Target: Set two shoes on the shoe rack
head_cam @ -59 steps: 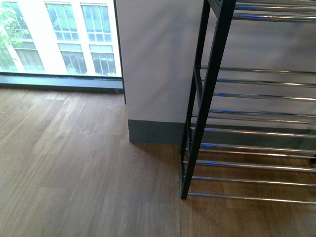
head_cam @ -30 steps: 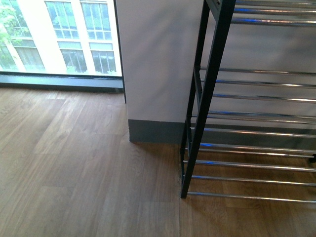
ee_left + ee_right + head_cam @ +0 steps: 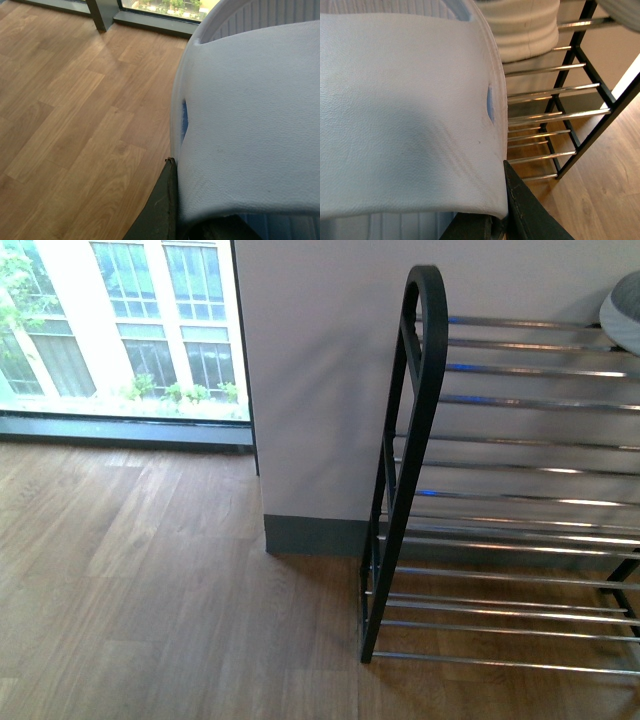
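You've got a pale blue foam slide (image 3: 250, 115) clamped in the left gripper (image 3: 172, 210), its twin (image 3: 405, 110) in the right gripper (image 3: 502, 210), both near the chrome-rod shoe rack (image 3: 420, 440). Neither's placed yet.

1. Shoe rack (image 3: 415, 440): black metal uprights with rounded top, several tiers of thin chrome rods; stands upright on the wood floor against the pale wall; seen also in the right wrist view (image 3: 580, 70).
2. First slide (image 3: 250, 115): pale blue foam, one broad textured strap, ribbed footbed; fills the left wrist view, above the floor.
3. Second slide (image 3: 405, 110): same pale blue strap; close beside the rack's rods.
4. Pale rounded shoe edge (image 3: 622, 308) on the top tier, mostly cut off.
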Robot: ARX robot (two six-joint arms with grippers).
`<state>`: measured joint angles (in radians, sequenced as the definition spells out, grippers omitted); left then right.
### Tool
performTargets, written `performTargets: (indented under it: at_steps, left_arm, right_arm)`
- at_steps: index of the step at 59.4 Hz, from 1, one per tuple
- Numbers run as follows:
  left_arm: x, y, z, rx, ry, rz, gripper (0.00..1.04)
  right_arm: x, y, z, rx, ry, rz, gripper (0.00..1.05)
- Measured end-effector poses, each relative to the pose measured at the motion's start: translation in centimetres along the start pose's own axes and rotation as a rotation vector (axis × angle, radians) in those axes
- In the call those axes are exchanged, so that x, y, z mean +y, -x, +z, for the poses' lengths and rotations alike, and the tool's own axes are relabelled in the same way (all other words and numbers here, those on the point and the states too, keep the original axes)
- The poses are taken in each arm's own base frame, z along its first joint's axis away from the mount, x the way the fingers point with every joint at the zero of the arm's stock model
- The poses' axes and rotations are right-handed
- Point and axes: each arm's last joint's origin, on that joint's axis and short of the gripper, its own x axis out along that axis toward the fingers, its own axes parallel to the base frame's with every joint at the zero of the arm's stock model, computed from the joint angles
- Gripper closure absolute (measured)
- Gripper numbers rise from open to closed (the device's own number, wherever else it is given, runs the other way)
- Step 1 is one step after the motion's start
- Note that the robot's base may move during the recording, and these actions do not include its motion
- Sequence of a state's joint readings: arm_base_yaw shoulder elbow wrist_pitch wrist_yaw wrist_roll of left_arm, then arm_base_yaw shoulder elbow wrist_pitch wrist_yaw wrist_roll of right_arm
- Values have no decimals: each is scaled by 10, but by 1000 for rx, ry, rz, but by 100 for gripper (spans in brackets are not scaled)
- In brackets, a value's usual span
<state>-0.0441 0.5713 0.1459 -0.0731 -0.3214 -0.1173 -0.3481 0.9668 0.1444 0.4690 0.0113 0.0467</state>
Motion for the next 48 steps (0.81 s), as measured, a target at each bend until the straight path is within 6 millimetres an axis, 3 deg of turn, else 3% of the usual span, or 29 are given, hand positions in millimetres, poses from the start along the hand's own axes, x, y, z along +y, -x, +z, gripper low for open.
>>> performTargets:
  at_steps: [48]
  left_arm:
    - [0,0,0,0,1,0,103]
  right_arm:
    - [0,0,0,0,-2,1,103]
